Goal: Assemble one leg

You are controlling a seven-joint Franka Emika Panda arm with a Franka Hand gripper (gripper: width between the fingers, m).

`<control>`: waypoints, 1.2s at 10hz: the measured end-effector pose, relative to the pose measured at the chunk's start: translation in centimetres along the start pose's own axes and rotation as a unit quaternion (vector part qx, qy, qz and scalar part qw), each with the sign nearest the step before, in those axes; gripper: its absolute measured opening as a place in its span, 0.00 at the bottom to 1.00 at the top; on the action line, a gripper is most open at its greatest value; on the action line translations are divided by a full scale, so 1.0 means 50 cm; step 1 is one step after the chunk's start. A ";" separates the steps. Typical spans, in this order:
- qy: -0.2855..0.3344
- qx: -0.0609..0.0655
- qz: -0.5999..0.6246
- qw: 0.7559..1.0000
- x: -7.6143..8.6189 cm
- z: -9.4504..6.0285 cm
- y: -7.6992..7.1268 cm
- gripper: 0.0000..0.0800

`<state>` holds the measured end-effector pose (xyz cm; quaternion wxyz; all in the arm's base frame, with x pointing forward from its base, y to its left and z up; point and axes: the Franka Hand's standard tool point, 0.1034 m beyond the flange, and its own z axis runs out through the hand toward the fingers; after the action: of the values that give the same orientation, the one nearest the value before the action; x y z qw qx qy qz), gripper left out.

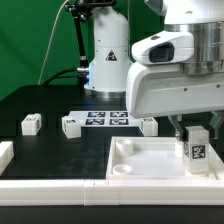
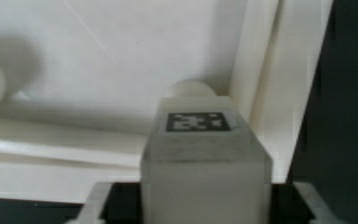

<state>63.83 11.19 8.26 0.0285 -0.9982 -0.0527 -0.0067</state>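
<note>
Exterior view: the leg (image 1: 196, 151) is held upright in the fingers (image 1: 195, 133), its long axis vertical and its tag turned to the camera, over the corner of the tabletop (image 1: 150, 163) at the exterior view's right. Its lower end is seen close to the tray floor; whether it touches the corner socket cannot be told. Three more legs (image 1: 31, 124) (image 1: 70, 126) (image 1: 148, 126) are left lying on the dark worktop (image 1: 40, 100) behind, beside the marker board (image 1: 105, 118), well apart from the held one and out of its way. Wrist view: the leg (image 2: 201, 150) is shown clamped between the dark fingers (image 2: 201, 190), which are closed on its sides. Another rounded corner socket (image 2: 194, 90) is seen just beyond the leg's end, beside the raised rim (image 2: 274, 70) of the tabletop. The coming move is judged to be a turn: the leg is already upright over its corner and must be screwed in, the rim close alongside being the nearest obstruction.
</note>
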 end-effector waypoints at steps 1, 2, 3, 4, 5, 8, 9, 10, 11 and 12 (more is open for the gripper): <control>0.000 0.000 0.001 1.000 0.000 0.000 0.000 0.36; 0.000 0.001 0.047 0.999 0.000 0.000 -0.001 0.36; 0.000 0.001 0.104 0.995 0.000 0.000 -0.002 0.36; 0.000 0.001 0.142 0.990 0.000 0.000 -0.002 0.36; 0.000 0.002 0.174 0.985 0.000 0.000 -0.002 0.36; 0.002 0.012 0.350 0.937 -0.001 0.003 -0.006 0.36; 0.002 0.010 0.432 0.902 -0.003 0.003 -0.013 0.36; 0.003 0.008 0.466 0.885 -0.003 0.003 -0.013 0.36; 0.003 0.010 0.529 0.849 -0.003 0.004 -0.013 0.36; 0.004 0.013 0.597 0.802 -0.004 0.006 -0.012 0.36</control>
<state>63.58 11.79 8.01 0.0397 -0.8316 0.5539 0.0087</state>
